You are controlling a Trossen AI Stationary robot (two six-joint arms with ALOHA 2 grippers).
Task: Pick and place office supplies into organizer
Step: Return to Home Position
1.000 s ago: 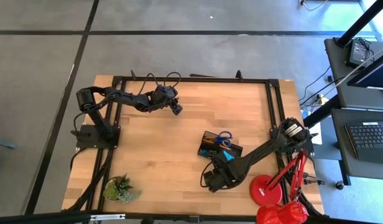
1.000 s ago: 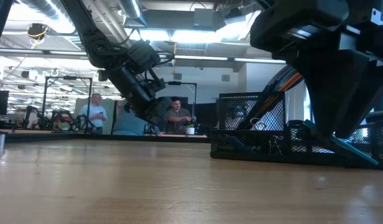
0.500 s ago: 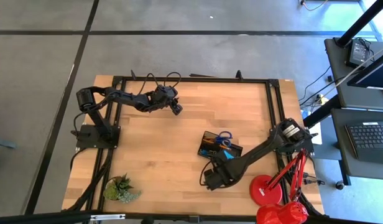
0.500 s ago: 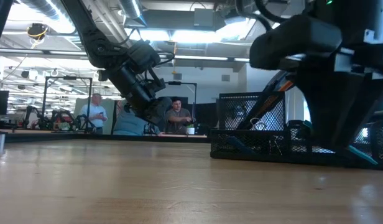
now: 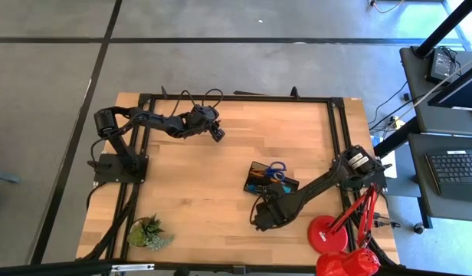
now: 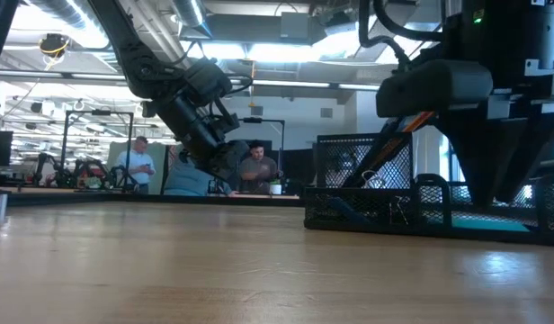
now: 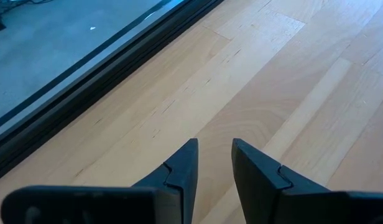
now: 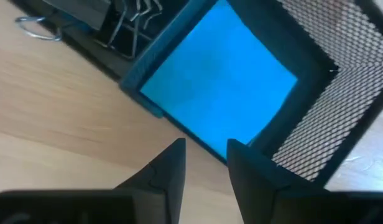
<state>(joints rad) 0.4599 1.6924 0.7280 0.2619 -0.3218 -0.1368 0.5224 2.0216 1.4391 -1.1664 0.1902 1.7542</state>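
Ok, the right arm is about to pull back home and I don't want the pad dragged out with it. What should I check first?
1. Right jaws empty: ok, they stand apart with nothing between them.
2. Blue note pad free of the jaws: ok, it lies inside the organizer, beside the binder clips.
3. Right jaws clear of the organizer's wall: cannot tell, they hang right by the pad's edge.
4. Left jaws out of the way: ok, over bare wood of the table, apart from the organizer.
5. Red lamp clear of the right arm: cannot tell, its base sits close beside the arm.
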